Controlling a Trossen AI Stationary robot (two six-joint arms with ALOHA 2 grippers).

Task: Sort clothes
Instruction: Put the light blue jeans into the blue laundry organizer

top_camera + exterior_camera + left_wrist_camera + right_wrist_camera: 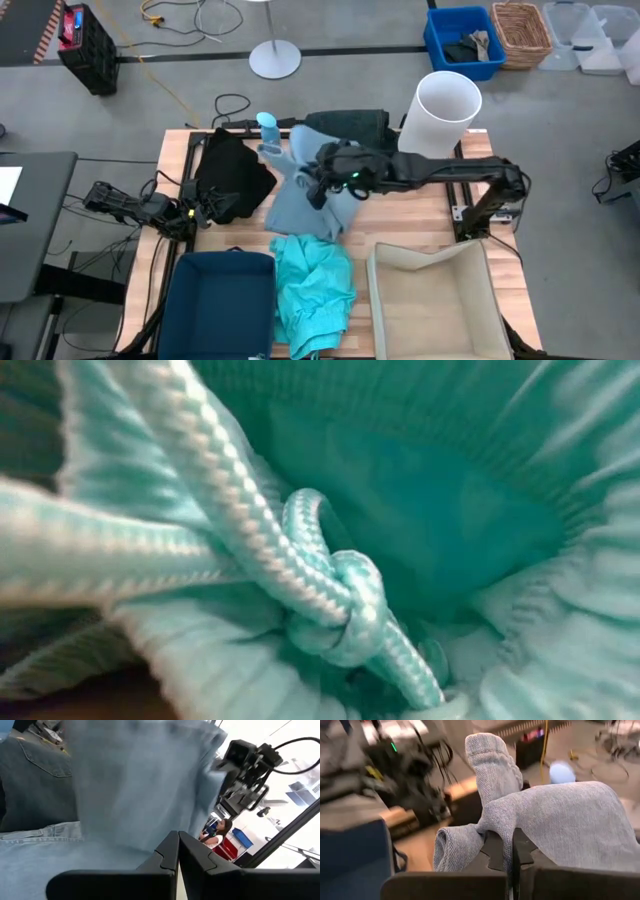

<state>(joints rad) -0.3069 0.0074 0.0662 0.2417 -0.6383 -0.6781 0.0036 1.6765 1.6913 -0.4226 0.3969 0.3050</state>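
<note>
My right gripper [325, 183] reaches in from the table's right and is shut on the pale dusty blue garment [303, 200] at the table's middle. The bright turquoise garment [312, 290] lies at the near edge between two bins; its drawstring knot [345, 605] fills the low view. A black garment [235, 170] lies far left. The dark teal denim-like garment [352, 125] lies at the far edge. My left gripper [205, 212] rests shut by the black garment's near side, nothing between its fingers [192, 855]. My right gripper pinches a bunched fold [495, 827] of the pale blue garment between its two fingers. It comes from the table's right, slanting down. Cloth bulges up past the fingertips and drapes to both sides. The garment hangs below the hold, its lower part [300, 222] on the table.
A dark blue bin [220, 305] stands near left and a beige bin [435, 300] near right. A white cylinder [447, 112] stands at the far right corner, a small light-blue object [267, 125] at the far edge. A person [216, 832] sits beyond the table.
</note>
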